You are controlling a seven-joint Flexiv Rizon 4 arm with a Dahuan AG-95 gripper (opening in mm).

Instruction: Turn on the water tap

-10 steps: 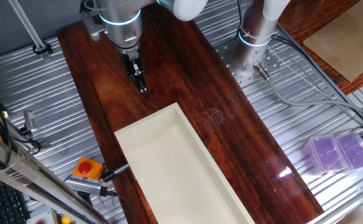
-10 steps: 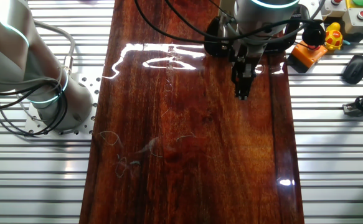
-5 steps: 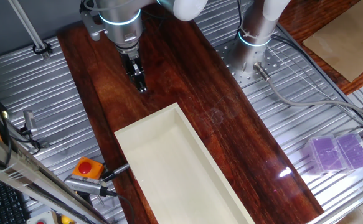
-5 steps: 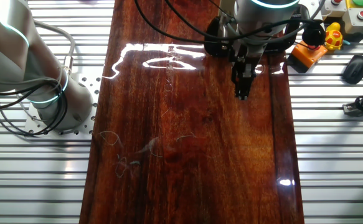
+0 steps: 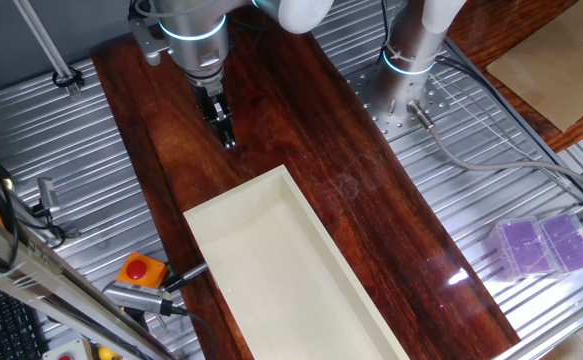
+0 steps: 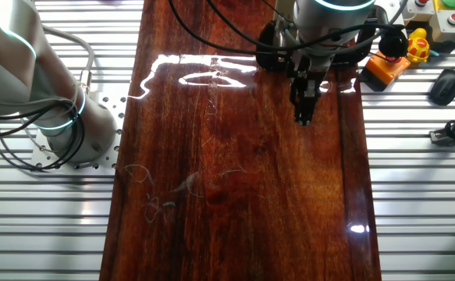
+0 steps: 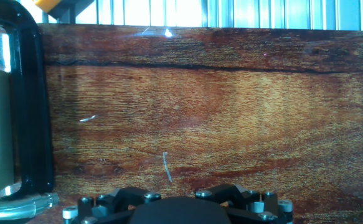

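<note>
No water tap shows in any view. My gripper [image 5: 228,141] hangs over the far part of the dark wooden board [image 5: 301,150], just beyond the far end of a cream box [image 5: 281,270]. Its two black fingers stand wide open with nothing between them. In the other fixed view the gripper [image 6: 303,117] is near the board's right edge. The hand view shows the hand's black base [image 7: 169,211], the spread finger links and bare wood ahead; the fingertips are out of frame.
A black curved frame [image 7: 35,106] with a clear shiny piece [image 7: 19,205] at its foot fills the hand view's left edge. A second arm's base [image 5: 411,60] stands on the right. Orange buttons [image 6: 387,66] and a mouse [image 6: 446,84] lie off the board.
</note>
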